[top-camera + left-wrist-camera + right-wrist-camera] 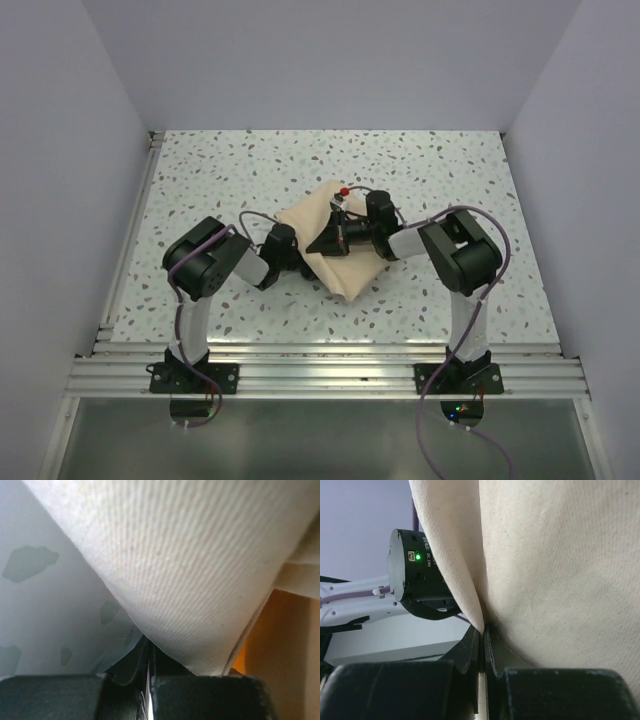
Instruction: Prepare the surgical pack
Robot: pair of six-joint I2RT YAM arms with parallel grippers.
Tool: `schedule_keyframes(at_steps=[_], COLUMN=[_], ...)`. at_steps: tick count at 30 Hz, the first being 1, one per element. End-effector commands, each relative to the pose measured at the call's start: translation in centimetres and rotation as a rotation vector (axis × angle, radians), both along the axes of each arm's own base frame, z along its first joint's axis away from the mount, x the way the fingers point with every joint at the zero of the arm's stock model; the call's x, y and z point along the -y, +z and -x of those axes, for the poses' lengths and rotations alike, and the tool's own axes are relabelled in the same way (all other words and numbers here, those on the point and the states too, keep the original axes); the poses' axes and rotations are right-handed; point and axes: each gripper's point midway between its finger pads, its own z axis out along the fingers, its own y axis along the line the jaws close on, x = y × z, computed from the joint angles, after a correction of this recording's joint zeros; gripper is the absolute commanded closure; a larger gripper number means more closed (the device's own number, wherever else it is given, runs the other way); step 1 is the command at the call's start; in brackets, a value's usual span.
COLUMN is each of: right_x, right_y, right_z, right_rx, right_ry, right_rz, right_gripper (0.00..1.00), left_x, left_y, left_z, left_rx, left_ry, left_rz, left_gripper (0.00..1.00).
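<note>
The surgical pack (345,272) is a tan cloth bundle lying at about the middle of the speckled table (200,180), and both arms have hold of it.

In the left wrist view a rounded fold of the pack (200,570) comes down into the left gripper (150,656). The jaws are clenched on the cloth with almost no gap, and the table's surface (45,605) shows to the left of the fold. In the right wrist view a thin edge of the pack (560,570) runs between the closed jaws of the right gripper (482,636), pinched tight.

From above, the left gripper (300,262) reaches in from the table's left half. Its elbow is raised and its wrist is low at the bundle's left edge. The right gripper (322,243) comes from the table's right half, with the forearm angled left and the wrist over the bundle. The two sets of fingers are close together. The left arm's round black motor housing (415,570), with a green light on it, is just beside the cloth in the right wrist view.

The bundle sits cornerwise. Its long axis runs roughly from the table's far side to its near side, leaning right, with one corner pointing at the near edge
</note>
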Motion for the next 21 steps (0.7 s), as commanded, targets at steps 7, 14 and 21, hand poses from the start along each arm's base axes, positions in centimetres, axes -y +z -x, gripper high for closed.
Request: schedule_keyframes(at_steps=[7,14,21], right_x=[-0.6,-0.3,-0.3], right_y=[0.2,-0.9,0.3], right_z=[3.6,3.6,2.8], right_rx=[0.005,0.047,0.112], right_ry=[0.116,0.121,0.122], right_rz=[0.011,0.098,0.143], right_gripper=[1.0,0.99,0.78], left_x=[1.0,0.6,0.3], left_y=[4.5,4.5,4.6], left_z=[-4.1,-3.9,-3.4], left_rx=[0.189,0.195,0.192], left_ry=[0.064,0.067,0.069], left_rz=[0.037,0.023,0.015], left_gripper=[1.0,0.95,0.8])
